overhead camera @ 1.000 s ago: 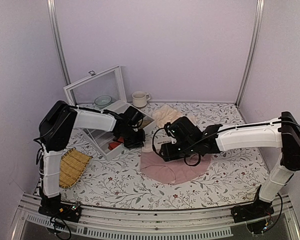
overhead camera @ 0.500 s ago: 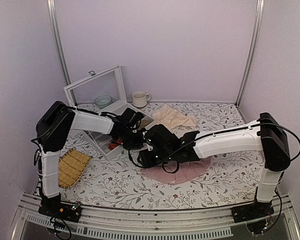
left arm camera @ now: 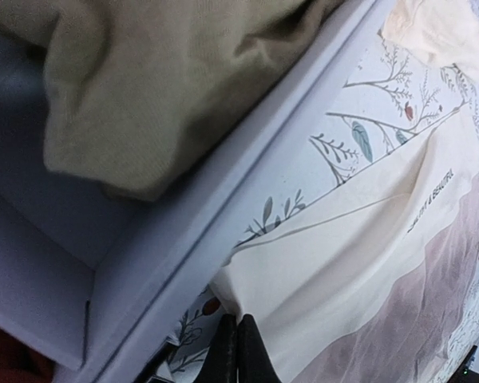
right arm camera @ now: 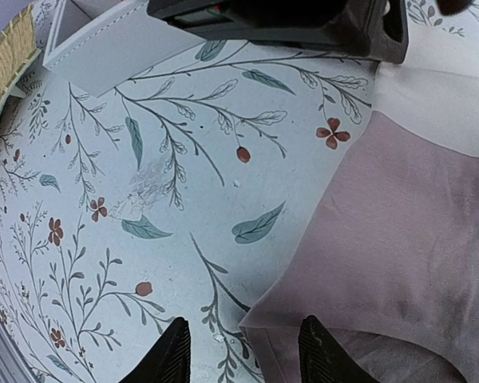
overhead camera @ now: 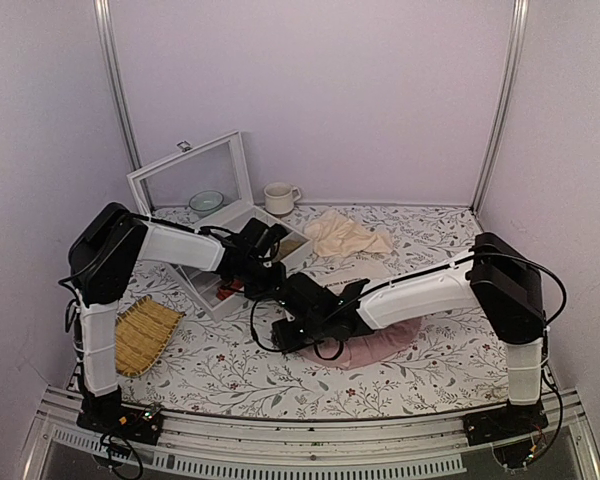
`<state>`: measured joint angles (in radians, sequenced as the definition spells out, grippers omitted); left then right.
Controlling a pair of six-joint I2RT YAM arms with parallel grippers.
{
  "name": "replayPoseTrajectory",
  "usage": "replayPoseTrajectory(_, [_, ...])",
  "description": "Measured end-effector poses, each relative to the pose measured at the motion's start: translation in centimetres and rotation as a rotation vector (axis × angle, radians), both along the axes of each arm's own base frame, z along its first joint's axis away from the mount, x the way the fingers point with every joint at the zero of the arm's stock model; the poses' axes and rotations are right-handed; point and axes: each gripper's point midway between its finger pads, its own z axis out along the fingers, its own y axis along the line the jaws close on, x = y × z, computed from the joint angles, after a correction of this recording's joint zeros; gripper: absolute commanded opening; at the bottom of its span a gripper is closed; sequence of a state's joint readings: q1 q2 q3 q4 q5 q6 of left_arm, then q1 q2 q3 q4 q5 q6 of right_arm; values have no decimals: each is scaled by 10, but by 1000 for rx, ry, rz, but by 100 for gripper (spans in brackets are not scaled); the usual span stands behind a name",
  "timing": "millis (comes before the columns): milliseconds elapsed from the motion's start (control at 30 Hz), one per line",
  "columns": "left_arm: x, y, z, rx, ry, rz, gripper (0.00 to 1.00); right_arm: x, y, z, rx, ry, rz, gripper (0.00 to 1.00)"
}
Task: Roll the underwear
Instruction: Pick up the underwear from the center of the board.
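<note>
The underwear (overhead camera: 380,343) lies flat on the flowered table, dusty pink with a wide cream waistband (left arm camera: 359,239) bearing small dark text. My left gripper (left arm camera: 238,351) is shut on the near corner of the waistband, right beside the white box; in the top view it (overhead camera: 270,287) sits at the underwear's left top corner. My right gripper (right arm camera: 243,359) is open and low over the table, its jaws either side of the pink lower-left corner of the underwear (right arm camera: 399,223). In the top view the right gripper (overhead camera: 292,335) reaches far left, and its arm hides much of the fabric.
A white box (overhead camera: 212,303) with a raised glass lid (overhead camera: 195,170) stands at the left, holding an olive cloth (left arm camera: 168,88) and a red bundle (overhead camera: 226,291). A beige cloth (overhead camera: 345,237), a cup (overhead camera: 278,197), a bowl (overhead camera: 206,202) and a woven tray (overhead camera: 145,335) lie around.
My right arm has swung left across the underwear, taking its gripper from the middle of the fabric to the lower-left corner. The left gripper has stayed at the waistband corner.
</note>
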<state>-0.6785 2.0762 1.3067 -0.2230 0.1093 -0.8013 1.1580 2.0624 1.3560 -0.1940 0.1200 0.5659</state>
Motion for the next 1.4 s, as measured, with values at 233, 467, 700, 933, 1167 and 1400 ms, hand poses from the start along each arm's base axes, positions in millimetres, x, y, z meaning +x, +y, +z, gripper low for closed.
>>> replayPoseTrajectory(233, [0,0,0,-2,0,-5,0,3,8,-9,-6,10,-8,43])
replayPoseTrajectory(467, [0,1,0,-7,2,-5,0,5,9,-15,-12,16,-22,32])
replayPoseTrajectory(700, [0,1,0,-12,-1,-5,0,8,8,-18,-17,10,-46,0])
replayPoseTrajectory(933, [-1,4,1,-8,3,-2,0,8,8,-18,-16,11,-51,0])
replayPoseTrajectory(1167, [-16,20,5,22,23,7,0,1,15,-17,-3,-7,14,0])
replayPoseTrajectory(1400, [-30,34,37,6,-9,15,0,-15,28,14,63,-7,98,0])
